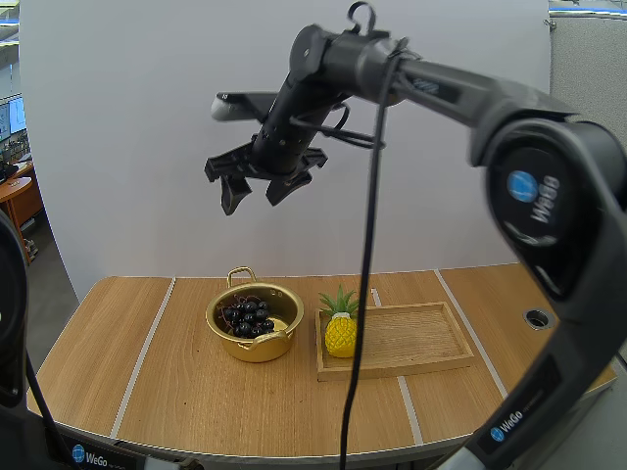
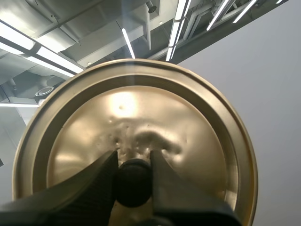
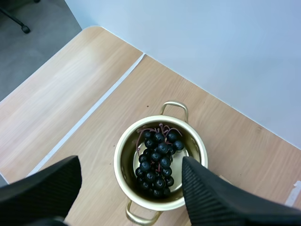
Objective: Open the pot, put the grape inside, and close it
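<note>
One bunch of dark purple grapes (image 1: 247, 316) lies inside the single round gold metal pot (image 1: 257, 343), which stands open on the table with its two loop handles (image 3: 175, 107) at opposite sides of the rim. The one round gold lid (image 2: 188, 132) is off the pot, with the left gripper (image 2: 133, 155) clamped on its black knob (image 2: 133, 184), a finger pressed to each side. The right gripper (image 1: 260, 191) hangs high over the pot, fingers (image 3: 202, 188) spread wide and holding nothing; from its wrist the grapes show directly below between them. Just beside the pot sits one shallow rectangular wooden tray (image 1: 421, 338), and at its near-pot end one yellow toy pineapple with green leaves (image 1: 340, 333) stands upright. The light wood table (image 1: 118, 343) is crossed by pale stripes, and a plain white wall (image 1: 118, 147) rises behind it.
</note>
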You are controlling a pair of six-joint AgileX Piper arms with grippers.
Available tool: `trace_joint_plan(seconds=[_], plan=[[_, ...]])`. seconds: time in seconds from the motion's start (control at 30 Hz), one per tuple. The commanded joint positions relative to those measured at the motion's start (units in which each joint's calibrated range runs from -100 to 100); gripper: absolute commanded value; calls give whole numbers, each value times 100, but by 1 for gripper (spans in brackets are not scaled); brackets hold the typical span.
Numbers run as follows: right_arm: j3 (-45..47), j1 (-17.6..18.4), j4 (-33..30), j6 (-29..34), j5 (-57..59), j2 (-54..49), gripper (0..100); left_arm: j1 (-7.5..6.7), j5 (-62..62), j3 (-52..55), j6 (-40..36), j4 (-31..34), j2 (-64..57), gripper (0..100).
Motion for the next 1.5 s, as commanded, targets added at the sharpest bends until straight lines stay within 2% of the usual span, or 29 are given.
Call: trace_joint_plan(seconds=[0.0, 0.27, 0.57, 1.13, 1.43, 1.47], plan=[[624, 3, -45, 80, 66, -1128, 100, -20, -146, -30, -27, 23, -30, 0], [1589, 3, -62, 137, 66, -2457, 100, -20, -146, -30, -27, 23, -30, 0], [2571, 3, -758, 458, 66, -3785, 100, -20, -146, -30, -27, 23, -30, 0], [3875, 3, -749, 531, 66, -5966, 100, -20, -146, -30, -27, 23, -30, 0], [4578, 3, -674, 609, 66, -6468, 100, -20, -146, -30, -27, 23, -30, 0], [4680, 3, -630, 609, 66, -6478, 86, -20, -146, -30, -27, 23, -30, 0]])
